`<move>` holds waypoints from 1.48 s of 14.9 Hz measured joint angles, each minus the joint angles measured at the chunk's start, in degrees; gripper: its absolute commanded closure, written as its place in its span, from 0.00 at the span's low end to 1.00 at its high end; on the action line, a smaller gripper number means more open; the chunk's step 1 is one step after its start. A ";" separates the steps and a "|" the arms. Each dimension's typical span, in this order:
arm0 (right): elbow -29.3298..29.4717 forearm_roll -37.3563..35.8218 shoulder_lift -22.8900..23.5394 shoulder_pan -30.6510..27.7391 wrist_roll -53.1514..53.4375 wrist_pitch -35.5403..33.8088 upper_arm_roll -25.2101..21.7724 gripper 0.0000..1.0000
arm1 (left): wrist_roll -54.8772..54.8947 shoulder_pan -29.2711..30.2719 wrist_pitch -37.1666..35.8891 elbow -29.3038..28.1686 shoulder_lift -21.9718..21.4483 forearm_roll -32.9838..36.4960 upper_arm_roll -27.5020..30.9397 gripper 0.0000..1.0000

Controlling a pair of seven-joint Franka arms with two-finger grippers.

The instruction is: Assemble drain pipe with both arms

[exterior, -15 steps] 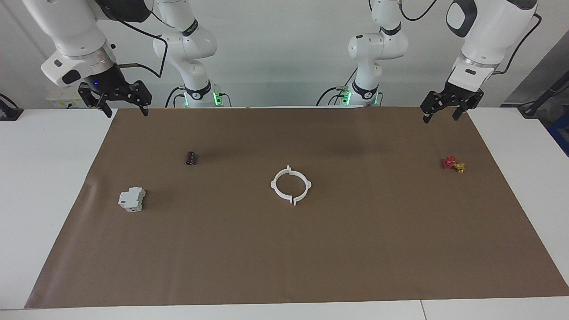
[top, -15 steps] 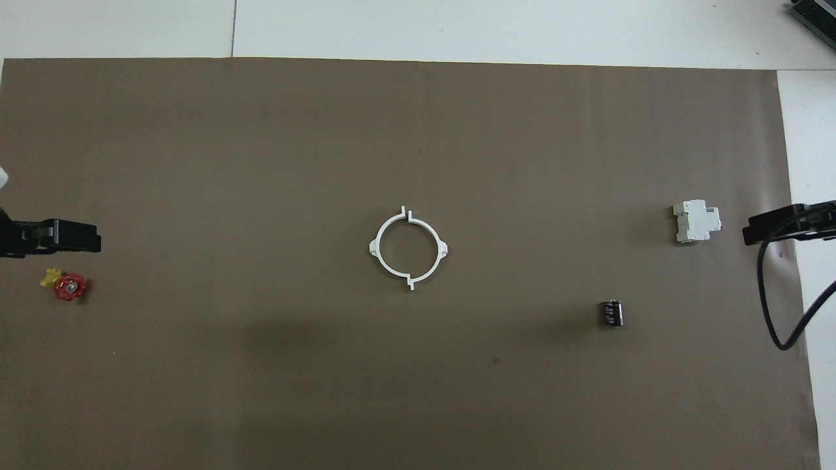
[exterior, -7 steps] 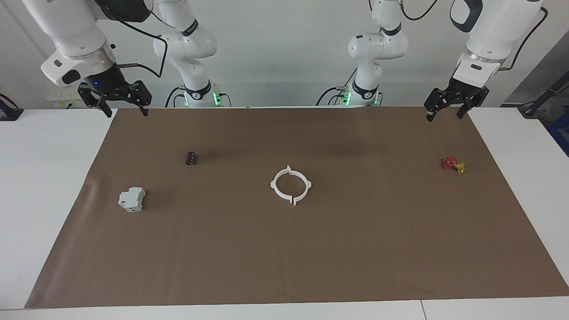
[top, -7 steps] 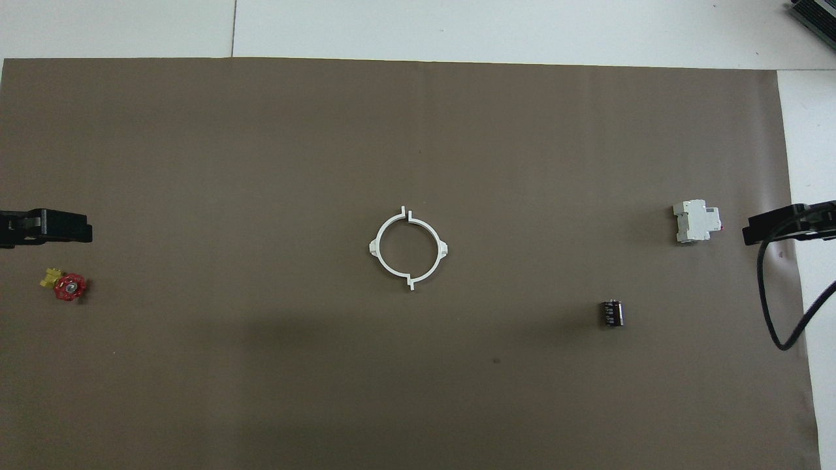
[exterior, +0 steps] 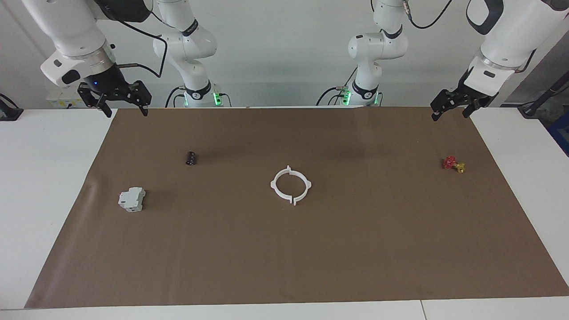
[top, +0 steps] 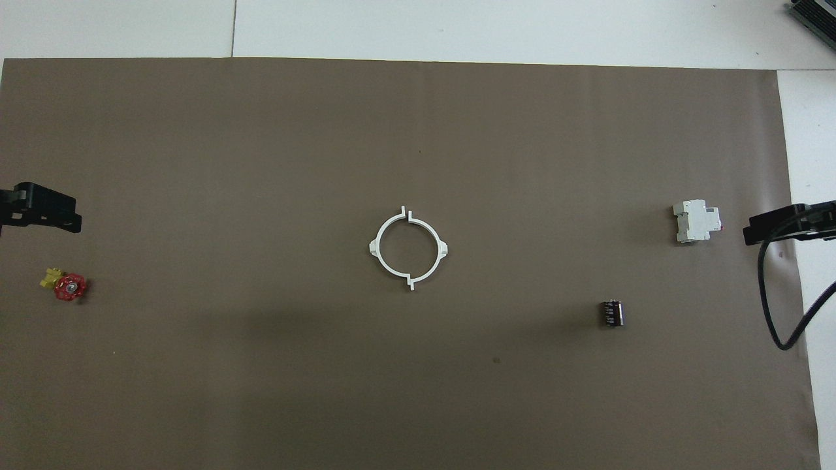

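The drain pipe (exterior: 290,185) lies ring-shaped between both grippers – left gripper (exterior: 451,108) open, empty; right gripper (exterior: 121,104) open, empty.

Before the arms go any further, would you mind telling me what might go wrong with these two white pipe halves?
1. The two arcs of the drain pipe only lie edge to edge as a ring, with gaps at their tabs; pinching one thin arc could nudge the other out of line.
2. The left claw and right claw, both open, hang at opposite ends of the brown mat; both converging on the small ring risks a collision.
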 measured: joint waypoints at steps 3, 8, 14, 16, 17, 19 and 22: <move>0.00 0.00 0.00 0.00 0.00 0.00 0.00 0.00 | 0.05 -1.01 -0.99 -0.34 1.18 -0.02 -0.22 0.00; 0.00 0.00 0.00 0.00 0.00 0.00 0.00 0.00 | 0.06 -1.42 -0.71 -1.69 2.05 -0.02 0.12 0.00; 0.00 0.00 0.00 0.00 0.00 0.00 0.00 0.00 | 0.10 -1.41 0.30 -1.89 2.03 -0.02 0.52 0.00; 0.00 0.00 0.00 0.00 0.00 0.00 0.00 0.00 | 0.10 -1.41 0.38 -1.67 2.01 -0.02 0.58 0.00; 0.00 0.00 0.00 0.00 0.00 0.00 0.00 0.00 | 0.10 -1.41 0.41 -1.65 2.01 -0.02 0.67 0.00; 0.00 0.00 0.00 0.00 0.00 0.00 0.00 0.00 | 0.16 -1.41 0.60 -1.65 2.00 -0.02 0.88 0.00; 0.00 0.00 0.00 0.00 0.00 0.00 0.00 0.00 | 0.20 -1.41 4.67 -1.79 2.02 -0.02 1.10 0.00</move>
